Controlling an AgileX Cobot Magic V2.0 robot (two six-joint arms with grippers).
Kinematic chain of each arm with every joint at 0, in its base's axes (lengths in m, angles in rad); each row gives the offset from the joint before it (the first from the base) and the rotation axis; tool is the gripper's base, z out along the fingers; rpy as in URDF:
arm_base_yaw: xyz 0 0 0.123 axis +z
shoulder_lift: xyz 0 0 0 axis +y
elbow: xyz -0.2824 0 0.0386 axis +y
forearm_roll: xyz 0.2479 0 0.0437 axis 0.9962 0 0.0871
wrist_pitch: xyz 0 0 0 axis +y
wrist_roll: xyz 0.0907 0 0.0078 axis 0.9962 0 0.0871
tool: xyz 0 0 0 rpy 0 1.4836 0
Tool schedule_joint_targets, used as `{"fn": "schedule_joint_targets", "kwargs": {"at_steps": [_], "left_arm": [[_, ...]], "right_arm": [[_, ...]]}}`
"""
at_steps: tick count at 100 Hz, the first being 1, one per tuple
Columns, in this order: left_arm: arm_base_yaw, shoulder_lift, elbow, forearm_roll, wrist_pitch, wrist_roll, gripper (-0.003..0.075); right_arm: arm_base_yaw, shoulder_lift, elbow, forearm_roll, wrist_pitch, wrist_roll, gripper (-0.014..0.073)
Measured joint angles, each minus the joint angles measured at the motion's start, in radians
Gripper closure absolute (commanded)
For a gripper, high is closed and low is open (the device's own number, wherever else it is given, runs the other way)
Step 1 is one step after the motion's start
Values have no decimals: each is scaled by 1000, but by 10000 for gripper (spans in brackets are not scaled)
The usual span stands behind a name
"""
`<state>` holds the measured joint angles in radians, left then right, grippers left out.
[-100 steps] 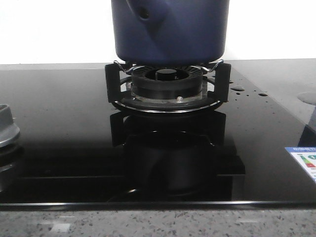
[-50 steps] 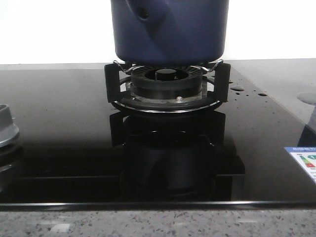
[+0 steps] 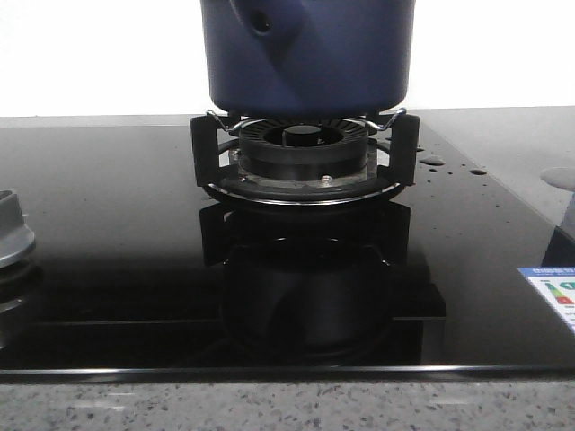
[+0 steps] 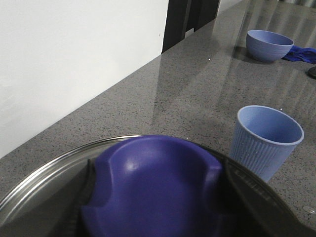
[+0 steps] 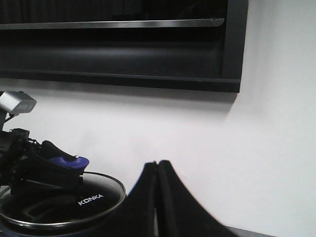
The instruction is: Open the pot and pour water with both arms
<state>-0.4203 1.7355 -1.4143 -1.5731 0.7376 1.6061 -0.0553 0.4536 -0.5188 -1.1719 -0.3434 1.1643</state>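
Note:
The dark navy pot (image 3: 310, 54) stands on the black pot support (image 3: 205, 148) over the burner (image 3: 304, 148); its top is cut off in the front view, and a round hole (image 3: 260, 18) shows in its handle mount. The glass lid (image 5: 94, 197) with a metal rim (image 4: 44, 182) lies on the pot. My left gripper (image 4: 155, 197) is shut on the lid's blue knob (image 4: 153, 187), with a dark finger on each side. That grip also shows in the right wrist view, around the knob (image 5: 69, 162). Beside the lid, my right gripper (image 5: 158, 164) is shut, its fingertips pressed together.
A ribbed light-blue cup (image 4: 264, 140) stands on the grey counter near the lid. Farther off are a blue bowl (image 4: 269, 44) and a blue cloth (image 4: 301, 53). A grey control knob sits at the hob's left edge, water drops (image 3: 431, 162) and a sticker (image 3: 552, 292) at its right.
In the front view the pot's handle hole sits slightly higher than a second ago; the pot's base stays on the support.

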Motion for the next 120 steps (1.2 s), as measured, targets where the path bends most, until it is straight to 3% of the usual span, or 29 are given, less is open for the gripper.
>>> {"fn": "schedule_joint_targets", "kwargs": {"at_steps": [13, 18, 26, 37, 52, 59, 82, 91, 105, 120], "left_arm": [[0, 4, -4, -1, 8, 4, 162], [0, 4, -4, -1, 8, 4, 127], [0, -1, -4, -7, 10, 4, 140], [0, -41, -4, -9, 10, 2, 216], [17, -169, -4, 19, 12, -87, 468], [36, -254, 7, 77, -6, -140, 533], [121, -625, 236, 257, -102, -257, 552], [164, -788, 385, 273, -110, -264, 602], [201, -1032, 628, 284, -122, -268, 743], [210, -1255, 830, 289, -200, -273, 740]], "right_arm": [[0, 0, 6, 0, 0, 0, 657], [0, 0, 6, 0, 0, 0, 657], [0, 0, 6, 0, 0, 0, 657], [0, 0, 6, 0, 0, 0, 657], [0, 0, 6, -17, 0, 0, 657], [0, 0, 6, -46, 0, 0, 657], [22, -48, 22, -140, -4, 33, 657], [35, -88, 62, -157, -14, 38, 657], [44, -147, 147, -171, -56, 47, 657], [46, -191, 197, -177, -106, 49, 657]]}}
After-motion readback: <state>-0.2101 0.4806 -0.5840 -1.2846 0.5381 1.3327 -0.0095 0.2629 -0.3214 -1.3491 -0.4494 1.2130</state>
